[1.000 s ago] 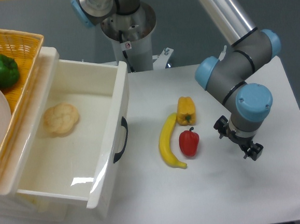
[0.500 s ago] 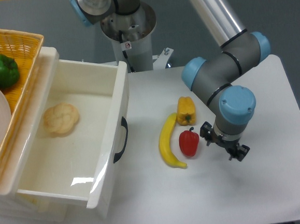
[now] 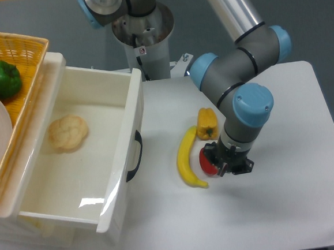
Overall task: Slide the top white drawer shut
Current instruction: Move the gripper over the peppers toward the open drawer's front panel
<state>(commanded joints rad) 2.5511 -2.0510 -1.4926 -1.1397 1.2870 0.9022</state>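
Top drawer (image 3: pixel 94 159) sits pulled wide open at left, bun (image 3: pixel 68 133) inside. Gripper (image 3: pixel 226 162) hangs mid-frame over the red pepper (image 3: pixel 205 159); can't tell if its jaws are apart.

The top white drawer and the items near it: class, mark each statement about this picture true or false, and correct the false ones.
1. The top white drawer stands open. True.
2. A banana lies inside the drawer. False: a pale, lumpy, cauliflower-like item lies there; the banana is on the table.
3. The gripper is above the red pepper. True.
4. The yellow pepper sits in the basket. False: it is on the table; the basket holds a green pepper.
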